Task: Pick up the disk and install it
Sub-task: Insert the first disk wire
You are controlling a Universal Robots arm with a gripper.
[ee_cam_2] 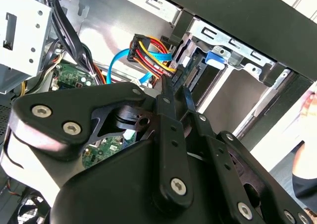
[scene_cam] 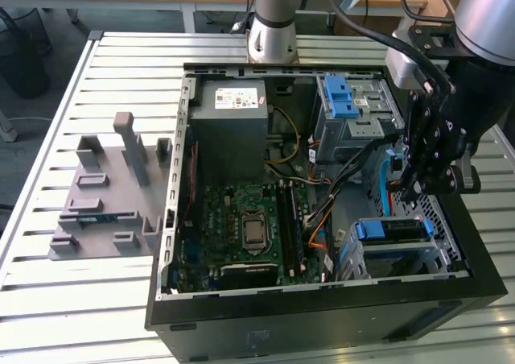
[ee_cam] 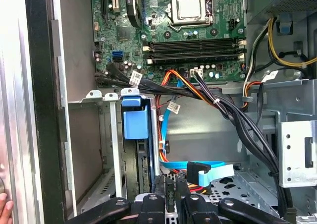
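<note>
The disk (scene_cam: 390,231) lies in the drive bay at the near right corner of the open computer case (scene_cam: 322,308), its blue end bracket facing up. Both wrist views show that blue bracket (ee_cam: 134,120) (ee_cam_2: 214,58) at the mouth of the metal bay. My gripper (scene_cam: 412,193) hangs inside the case just behind the bay, apart from the disk. Its fingers (ee_cam_2: 171,85) are drawn together beside a black connector on red, yellow and orange wires (ee_cam_2: 148,55). Whether they pinch that connector I cannot tell.
A grey power-supply box (scene_cam: 233,122) and a drive cage with a blue latch (scene_cam: 354,110) fill the back of the case; the motherboard (scene_cam: 249,227) lies in the middle. Loose cables and a blue ribbon (ee_cam: 198,167) cross near the gripper. A grey fixture (scene_cam: 109,195) stands on the slatted table. A fingertip (ee_cam: 4,204) shows at the case edge.
</note>
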